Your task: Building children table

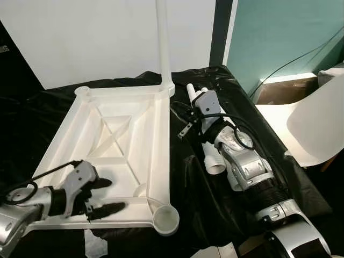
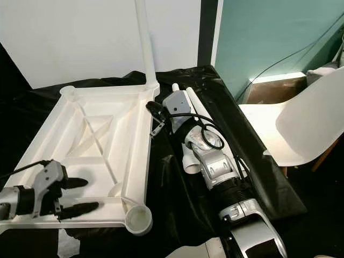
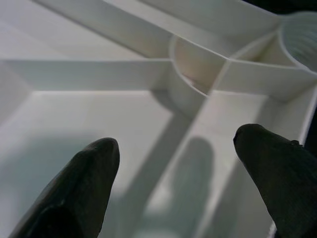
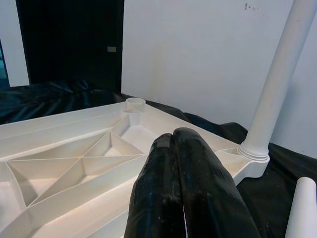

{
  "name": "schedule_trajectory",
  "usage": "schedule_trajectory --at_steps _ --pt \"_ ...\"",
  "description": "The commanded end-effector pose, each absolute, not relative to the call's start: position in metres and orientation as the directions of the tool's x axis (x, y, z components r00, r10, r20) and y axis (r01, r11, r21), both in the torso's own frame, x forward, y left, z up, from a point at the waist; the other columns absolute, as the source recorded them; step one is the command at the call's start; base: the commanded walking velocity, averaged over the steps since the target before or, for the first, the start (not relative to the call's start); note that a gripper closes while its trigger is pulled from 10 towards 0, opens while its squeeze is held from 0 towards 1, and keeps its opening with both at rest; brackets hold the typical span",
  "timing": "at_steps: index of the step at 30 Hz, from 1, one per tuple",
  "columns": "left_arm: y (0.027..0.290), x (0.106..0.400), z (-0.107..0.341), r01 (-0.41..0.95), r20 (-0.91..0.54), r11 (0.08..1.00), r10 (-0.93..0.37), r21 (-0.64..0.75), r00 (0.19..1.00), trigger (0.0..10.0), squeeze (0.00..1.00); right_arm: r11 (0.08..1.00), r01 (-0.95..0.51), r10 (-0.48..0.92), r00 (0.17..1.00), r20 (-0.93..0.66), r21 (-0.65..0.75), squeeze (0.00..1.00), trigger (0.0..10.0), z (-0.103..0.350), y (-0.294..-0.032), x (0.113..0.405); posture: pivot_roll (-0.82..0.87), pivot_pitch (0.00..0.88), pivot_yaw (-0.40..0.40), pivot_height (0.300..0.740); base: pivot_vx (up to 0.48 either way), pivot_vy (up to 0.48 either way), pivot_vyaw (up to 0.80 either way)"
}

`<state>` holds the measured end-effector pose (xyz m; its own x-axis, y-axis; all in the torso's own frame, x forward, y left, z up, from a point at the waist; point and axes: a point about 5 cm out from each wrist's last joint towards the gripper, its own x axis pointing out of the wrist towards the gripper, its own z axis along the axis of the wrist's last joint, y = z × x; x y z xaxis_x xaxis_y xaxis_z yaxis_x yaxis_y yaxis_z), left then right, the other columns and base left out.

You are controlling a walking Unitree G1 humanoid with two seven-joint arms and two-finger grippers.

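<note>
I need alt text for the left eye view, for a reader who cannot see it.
An upside-down white tabletop lies on black sheeting with one leg standing upright at its far corner. The left gripper, open, hovers over its near edge; the right gripper rests beside loose legs.

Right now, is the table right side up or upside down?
Upside down. The white tabletop lies flat on the black sheet with its ribbed underside facing up, and one fitted leg sticks straight up from a far corner socket.

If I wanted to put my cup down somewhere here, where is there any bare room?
Bare black cloth lies between the upturned tabletop and the right arm, near the empty corner socket. It is crowded further back, where loose legs lie under the right gripper, and at the tabletop's near edge, where the left gripper hovers.
</note>
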<state>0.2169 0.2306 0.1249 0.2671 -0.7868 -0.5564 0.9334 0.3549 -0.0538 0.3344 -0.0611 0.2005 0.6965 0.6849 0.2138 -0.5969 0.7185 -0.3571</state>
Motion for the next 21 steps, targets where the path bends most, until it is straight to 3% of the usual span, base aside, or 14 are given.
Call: schedule_trajectory --at_steps 1,5,6,7,8,9,11,12,14,15,18,21 --pt "0.228 0.192 0.125 0.953 -0.497 -0.050 -0.845 -0.298 -0.199 10.0 0.00 0.714 -0.600 0.689 0.694 0.209 -0.362 0.00 10.0 0.201 -0.060 0.335 0.02 0.000 0.033 0.740 0.000 0.000 0.00" --pt "0.227 0.198 0.105 0.967 -0.593 0.026 -0.794 -0.252 -0.133 10.0 0.00 0.711 -0.603 0.692 0.690 0.211 -0.361 0.00 10.0 0.201 -0.059 0.334 0.02 0.000 0.031 0.740 0.000 0.000 0.00" --pt "0.223 0.207 0.092 0.978 -0.654 0.089 -0.755 -0.190 -0.058 5.1 0.00 0.710 -0.605 0.694 0.688 0.213 -0.360 0.00 10.0 0.201 -0.058 0.334 0.02 0.000 0.032 0.740 0.000 0.000 0.00" --pt "0.223 0.207 0.092 0.978 -0.654 0.089 -0.755 -0.190 -0.058 5.1 0.00 0.710 -0.605 0.694 0.688 0.213 -0.360 0.00 10.0 0.201 -0.058 0.334 0.02 0.000 0.032 0.740 0.000 0.000 0.00" --pt "0.222 0.211 0.087 0.980 -0.669 0.117 -0.743 -0.162 -0.022 4.1 0.00 0.710 -0.605 0.694 0.687 0.214 -0.359 0.00 10.0 0.202 -0.058 0.334 0.02 0.000 0.033 0.740 0.000 0.000 0.00" --pt "0.222 0.211 0.087 0.980 -0.669 0.117 -0.743 -0.162 -0.022 4.1 0.00 0.710 -0.605 0.694 0.687 0.214 -0.359 0.00 10.0 0.202 -0.058 0.334 0.02 0.000 0.033 0.740 0.000 0.000 0.00" --pt "0.217 0.222 0.078 0.979 -0.697 0.190 -0.712 -0.072 0.087 0.2 0.00 0.712 -0.604 0.693 0.688 0.217 -0.358 0.00 10.0 0.202 -0.058 0.334 0.02 0.000 0.034 0.740 0.000 0.000 0.00" --pt "0.217 0.222 0.078 0.979 -0.697 0.190 -0.712 -0.072 0.087 0.2 0.00 0.712 -0.604 0.693 0.688 0.217 -0.358 0.00 10.0 0.202 -0.058 0.334 0.02 0.000 0.034 0.740 0.000 0.000 0.00" --pt "0.213 0.234 0.072 0.963 -0.702 0.269 -0.685 0.005 0.195 0.0 0.00 0.713 -0.603 0.692 0.689 0.217 -0.357 0.00 10.0 0.202 -0.058 0.334 0.01 0.000 0.038 0.740 0.000 0.000 0.00" --pt "0.213 0.234 0.072 0.963 -0.702 0.269 -0.685 0.005 0.195 0.0 0.00 0.713 -0.603 0.692 0.689 0.217 -0.357 0.00 10.0 0.202 -0.058 0.334 0.01 0.000 0.038 0.740 0.000 0.000 0.00" --pt "0.208 0.247 0.066 0.928 -0.702 0.365 -0.640 0.082 0.313 0.0 0.00 0.715 -0.602 0.689 0.690 0.219 -0.355 0.00 10.0 0.202 -0.058 0.333 0.01 0.000 0.040 0.740 0.000 0.000 0.00" --pt "0.202 0.254 0.062 0.905 -0.699 0.410 -0.615 0.112 0.365 0.0 0.00 0.716 -0.601 0.689 0.690 0.221 -0.354 0.00 10.0 0.203 -0.058 0.333 0.01 0.000 0.040 0.740 0.000 0.000 0.00"
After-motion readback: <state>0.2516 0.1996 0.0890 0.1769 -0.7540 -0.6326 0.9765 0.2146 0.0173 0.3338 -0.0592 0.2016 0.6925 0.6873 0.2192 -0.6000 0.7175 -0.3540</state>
